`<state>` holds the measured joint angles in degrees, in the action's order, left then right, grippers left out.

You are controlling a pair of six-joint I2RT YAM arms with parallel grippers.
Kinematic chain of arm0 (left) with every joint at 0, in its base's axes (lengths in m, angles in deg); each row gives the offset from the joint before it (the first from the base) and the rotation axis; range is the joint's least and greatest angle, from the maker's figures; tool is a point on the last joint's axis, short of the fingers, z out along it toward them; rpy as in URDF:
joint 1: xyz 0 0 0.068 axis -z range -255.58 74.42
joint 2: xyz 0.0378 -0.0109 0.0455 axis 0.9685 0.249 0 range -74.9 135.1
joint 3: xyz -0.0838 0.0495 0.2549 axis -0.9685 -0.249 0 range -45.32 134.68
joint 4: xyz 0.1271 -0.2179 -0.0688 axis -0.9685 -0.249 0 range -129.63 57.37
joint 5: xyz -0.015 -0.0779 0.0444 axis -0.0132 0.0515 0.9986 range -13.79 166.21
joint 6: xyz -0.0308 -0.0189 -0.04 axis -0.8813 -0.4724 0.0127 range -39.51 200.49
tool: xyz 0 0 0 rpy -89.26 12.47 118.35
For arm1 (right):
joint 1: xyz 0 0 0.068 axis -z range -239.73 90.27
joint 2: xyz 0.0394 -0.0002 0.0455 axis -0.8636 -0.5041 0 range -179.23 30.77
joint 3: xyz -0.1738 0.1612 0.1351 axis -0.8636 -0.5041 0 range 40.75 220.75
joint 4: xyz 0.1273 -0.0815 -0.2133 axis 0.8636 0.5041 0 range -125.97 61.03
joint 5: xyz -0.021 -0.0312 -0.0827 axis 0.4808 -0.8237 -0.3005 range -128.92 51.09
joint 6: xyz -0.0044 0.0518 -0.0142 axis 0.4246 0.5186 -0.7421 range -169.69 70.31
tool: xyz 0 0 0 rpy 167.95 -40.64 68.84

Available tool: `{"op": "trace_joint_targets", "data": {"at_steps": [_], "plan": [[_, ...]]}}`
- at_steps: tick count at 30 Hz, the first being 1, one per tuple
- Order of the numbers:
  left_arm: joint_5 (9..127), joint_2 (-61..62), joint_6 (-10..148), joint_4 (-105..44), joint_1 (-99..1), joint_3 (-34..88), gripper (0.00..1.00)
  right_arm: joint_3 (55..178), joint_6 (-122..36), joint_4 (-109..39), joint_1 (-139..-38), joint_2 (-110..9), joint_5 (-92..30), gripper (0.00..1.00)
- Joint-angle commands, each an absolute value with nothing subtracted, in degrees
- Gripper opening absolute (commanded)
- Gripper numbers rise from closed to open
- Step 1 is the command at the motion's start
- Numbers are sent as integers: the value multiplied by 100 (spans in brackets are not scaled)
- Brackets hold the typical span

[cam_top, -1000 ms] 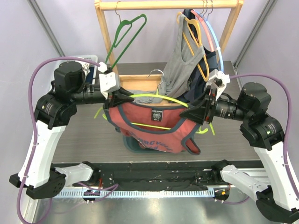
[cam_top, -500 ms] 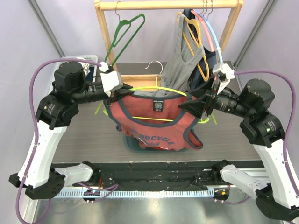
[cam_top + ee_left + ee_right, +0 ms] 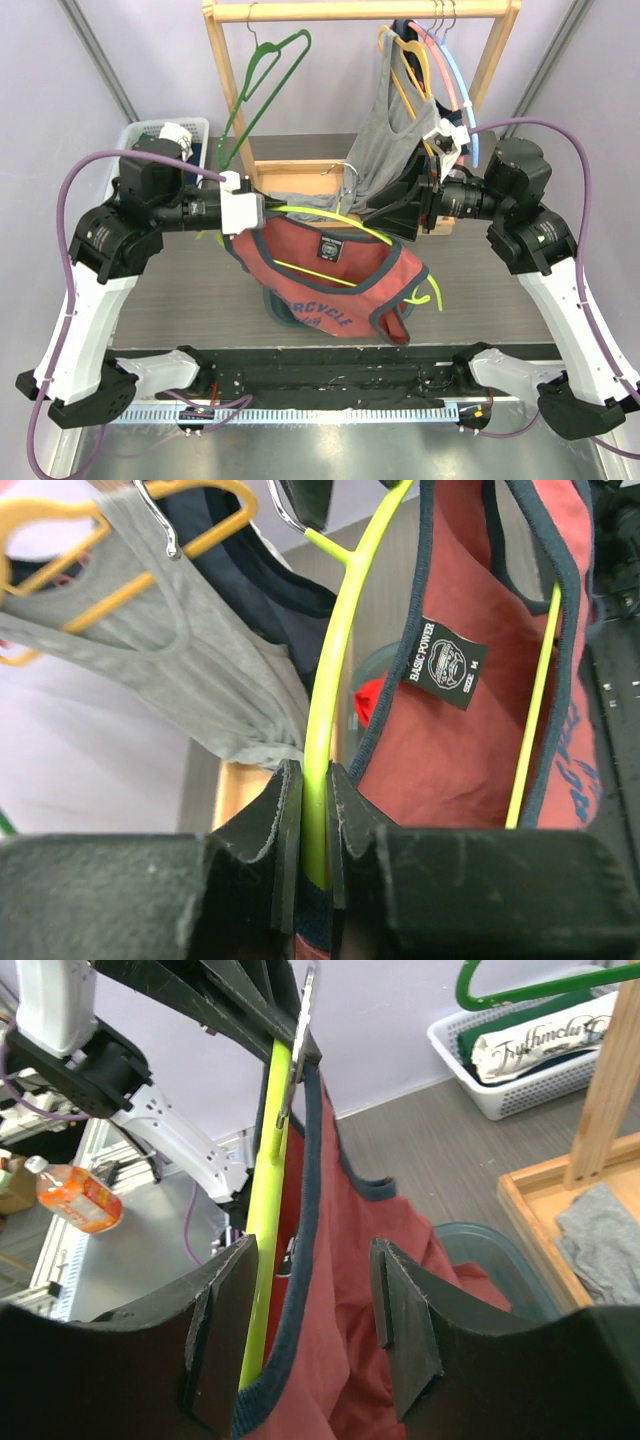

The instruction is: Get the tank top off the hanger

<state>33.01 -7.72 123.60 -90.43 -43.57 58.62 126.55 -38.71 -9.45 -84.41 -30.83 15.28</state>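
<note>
Right gripper [image 3: 312, 1330] has swung up and back; the red tank top [image 3: 335, 275] sags beneath it.
Left gripper [image 3: 315, 785] clamps the lime hanger [image 3: 335, 670]; right jaws stand apart, strap [image 3: 305, 1210] and hanger between them, seemingly untouched.

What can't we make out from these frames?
- Left wrist: the left gripper is shut on the hanger; its fingers hide whether red tank top fabric is pinched too.
- Top view: the tank top drapes over the teal bin; contents hidden.
</note>
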Motion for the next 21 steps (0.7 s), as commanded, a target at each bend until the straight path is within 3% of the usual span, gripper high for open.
{"op": "trace_joint_targets", "data": {"at_steps": [1,15,21], "plan": [[3463,-749,13084,-8897,-4201,6357,0,12627,-3721,-1241,-8486,-2952,1962,56],[4009,-275,13314,-8800,-3849,6683,0,12600,-3404,-1294,-8741,-2865,2076,56],[3973,-169,13244,-8765,-3805,6867,0,12565,-3597,-925,-8776,-2970,1971,46]]}}
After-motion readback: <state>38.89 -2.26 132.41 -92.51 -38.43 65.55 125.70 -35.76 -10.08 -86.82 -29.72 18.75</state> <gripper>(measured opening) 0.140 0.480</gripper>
